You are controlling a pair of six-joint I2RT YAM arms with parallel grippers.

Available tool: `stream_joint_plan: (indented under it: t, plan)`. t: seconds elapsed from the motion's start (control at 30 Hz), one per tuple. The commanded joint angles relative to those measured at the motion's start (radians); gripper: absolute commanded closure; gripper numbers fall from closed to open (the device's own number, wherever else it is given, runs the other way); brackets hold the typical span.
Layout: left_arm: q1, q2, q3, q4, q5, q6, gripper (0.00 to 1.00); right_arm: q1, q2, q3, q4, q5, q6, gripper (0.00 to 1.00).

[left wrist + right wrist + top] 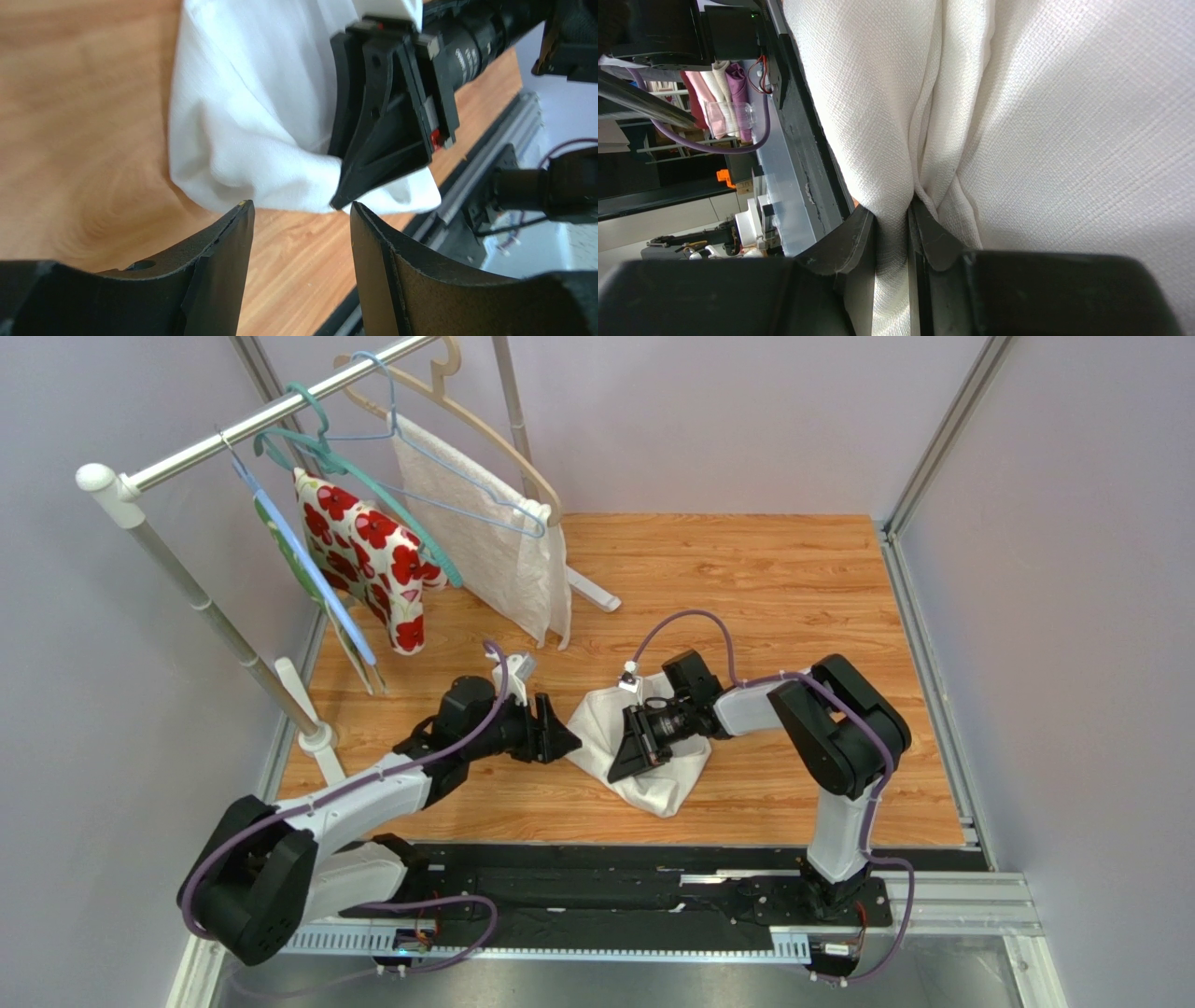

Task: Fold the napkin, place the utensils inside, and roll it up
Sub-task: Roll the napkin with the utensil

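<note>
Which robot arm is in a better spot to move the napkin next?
Probably the right: the right pincer is shut on a fold of the napkin; the left pincer is open beside it, holding nothing.

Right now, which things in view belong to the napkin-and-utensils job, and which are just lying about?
Part of the job:
napkin, bunched on the table
right gripper, shut on a fold of the napkin
left gripper, open, close to the napkin
No utensils are in view.

Lying about:
clothes rack
red-flowered cloth
textured white cloth on a hanger
</note>
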Motion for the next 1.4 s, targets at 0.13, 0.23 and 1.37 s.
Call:
stream_joint_plan:
  t: [0.13,0.23,1.37]
  plan:
    - [-0.007,0.109,-0.010,0.193,0.161,-0.223,0.38,-0.023,0.070,-0.039,-0.097,0.257,-0.041,0.95]
    - [-0.005,0.177,-0.001,0.232,0.170,-0.272,0.38,-0.023,0.068,-0.044,-0.097,0.266,-0.037,0.96]
    - [-0.007,0.300,0.173,-0.025,-0.143,0.021,0.37,-0.025,0.062,-0.042,-0.108,0.293,-0.032,0.90]
